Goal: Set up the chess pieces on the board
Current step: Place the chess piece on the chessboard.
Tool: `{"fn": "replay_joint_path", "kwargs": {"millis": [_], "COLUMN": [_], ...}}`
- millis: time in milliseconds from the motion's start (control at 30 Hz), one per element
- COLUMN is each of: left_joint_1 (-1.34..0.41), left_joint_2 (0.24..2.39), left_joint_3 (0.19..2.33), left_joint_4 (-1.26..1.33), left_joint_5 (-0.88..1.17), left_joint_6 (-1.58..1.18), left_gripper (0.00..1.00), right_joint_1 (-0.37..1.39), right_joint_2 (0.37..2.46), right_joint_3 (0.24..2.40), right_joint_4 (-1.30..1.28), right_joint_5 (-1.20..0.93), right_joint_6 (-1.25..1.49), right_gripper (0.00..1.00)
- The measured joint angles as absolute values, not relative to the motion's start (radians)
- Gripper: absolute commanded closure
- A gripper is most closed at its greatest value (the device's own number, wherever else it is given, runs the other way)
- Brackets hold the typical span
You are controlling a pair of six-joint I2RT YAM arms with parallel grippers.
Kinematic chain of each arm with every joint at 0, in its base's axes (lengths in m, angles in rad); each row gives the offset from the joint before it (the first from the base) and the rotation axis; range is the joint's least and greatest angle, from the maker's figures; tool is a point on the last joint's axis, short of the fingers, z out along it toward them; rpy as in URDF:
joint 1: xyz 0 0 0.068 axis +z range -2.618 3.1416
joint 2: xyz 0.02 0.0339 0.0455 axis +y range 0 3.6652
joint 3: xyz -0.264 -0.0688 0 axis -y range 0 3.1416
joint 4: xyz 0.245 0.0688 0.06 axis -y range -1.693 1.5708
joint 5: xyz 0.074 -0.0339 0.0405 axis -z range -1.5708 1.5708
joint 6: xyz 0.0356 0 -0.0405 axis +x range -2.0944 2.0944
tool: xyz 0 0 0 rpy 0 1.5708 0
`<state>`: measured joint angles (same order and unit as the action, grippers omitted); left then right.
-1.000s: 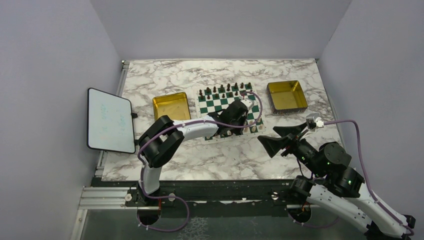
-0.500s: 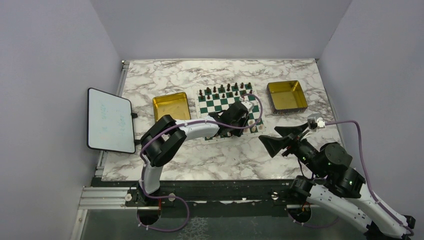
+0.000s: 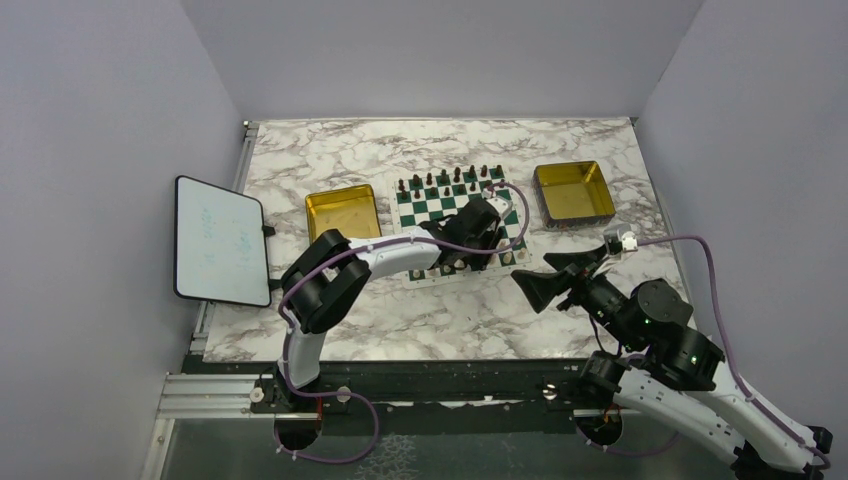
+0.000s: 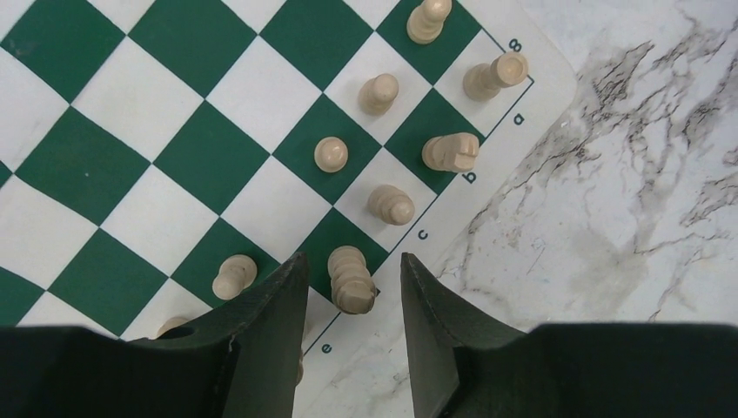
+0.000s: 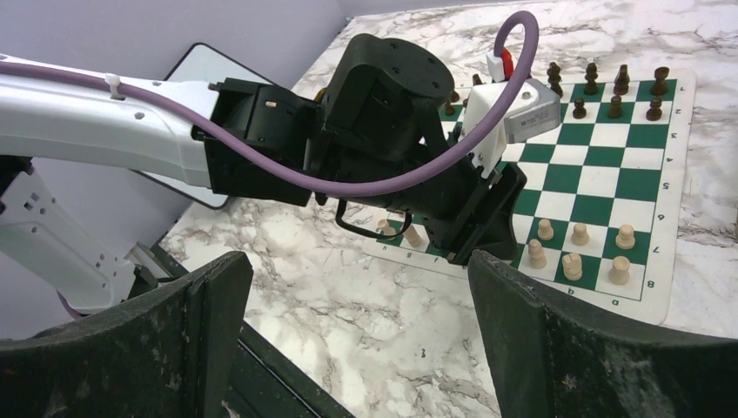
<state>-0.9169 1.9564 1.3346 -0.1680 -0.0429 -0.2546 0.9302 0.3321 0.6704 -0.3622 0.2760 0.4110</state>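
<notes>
The board (image 3: 455, 205) of green and white checks lies mid-table. Cream chess pieces (image 4: 391, 204) stand along its near edge (image 5: 580, 235). In the left wrist view my left gripper (image 4: 352, 261) hovers over that edge, jaws open. One tall cream piece (image 4: 351, 280) stands on a green square between the fingers (image 4: 277, 296), with a gap on each side. From above, the left gripper (image 3: 466, 250) covers the board's near middle. My right gripper (image 3: 534, 270) hangs wide open and empty over bare marble to the board's right (image 5: 357, 270).
Dark brown pieces (image 3: 450, 178) line the board's far edge. One gold tray (image 3: 342, 213) sits left of the board, another (image 3: 573, 192) right of it. A white tablet (image 3: 220, 240) lies at the table's left edge.
The left jaws have spread apart and the left gripper has stayed in place. My right gripper has drifted slightly left, still wide open.
</notes>
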Motion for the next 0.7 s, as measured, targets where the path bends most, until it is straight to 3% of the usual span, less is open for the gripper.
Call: {"fn": "replay_joint_path", "kwargs": {"millis": [700], "left_joint_1": [-0.901], "left_joint_2": [1.900], "left_joint_3": [1.462], "left_joint_4": [-0.339], "left_joint_5": [-0.125], "left_joint_6": [-0.259], "left_gripper": [0.52], "right_joint_1": [0.931], "right_joint_2": [0.332], "right_joint_3": [0.628], "right_joint_4": [-0.362], "right_joint_5": [0.278], "right_joint_6": [0.411], "right_gripper": [0.00]}}
